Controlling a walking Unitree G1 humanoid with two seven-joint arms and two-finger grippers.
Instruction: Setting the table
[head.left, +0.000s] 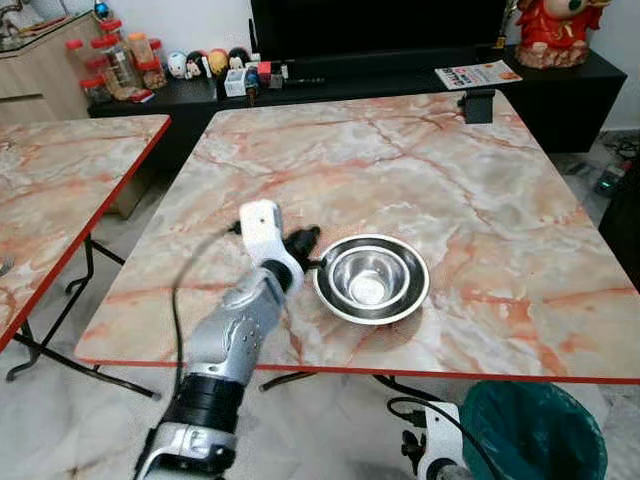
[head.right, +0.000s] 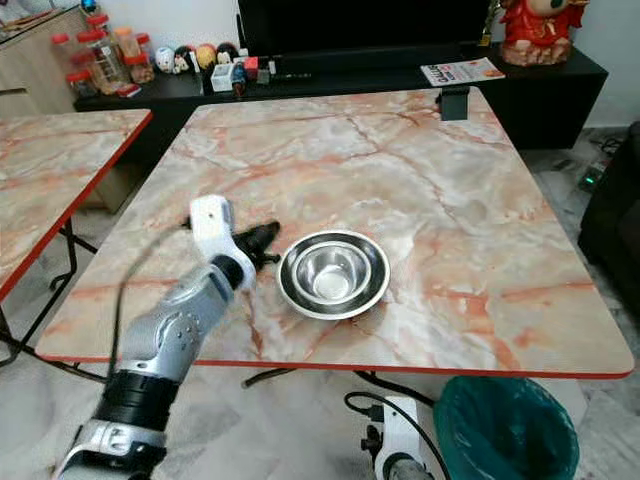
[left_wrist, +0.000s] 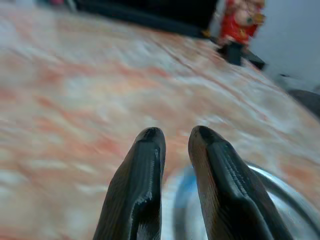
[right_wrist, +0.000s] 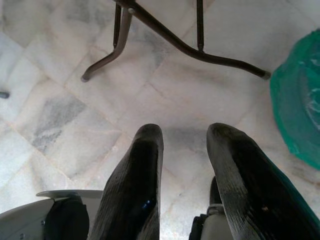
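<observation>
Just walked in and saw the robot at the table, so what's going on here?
The robot is setting the table. Its left gripper is at the left rim of a steel bowl standing upright on the marble table, fingers slightly apart above the rim; whether they touch it is unclear. The right gripper hangs idle over the floor, open, beside a green bin.

Two nested steel bowls sit on one marble-patterned table (head.left: 420, 170). A second matching table (head.left: 60, 180) stands at nine o'clock. One green bin (head.left: 533, 430) is at five o'clock. Two grippers: the left gripper (head.left: 312, 250) and the right gripper (right_wrist: 185, 131).
</observation>
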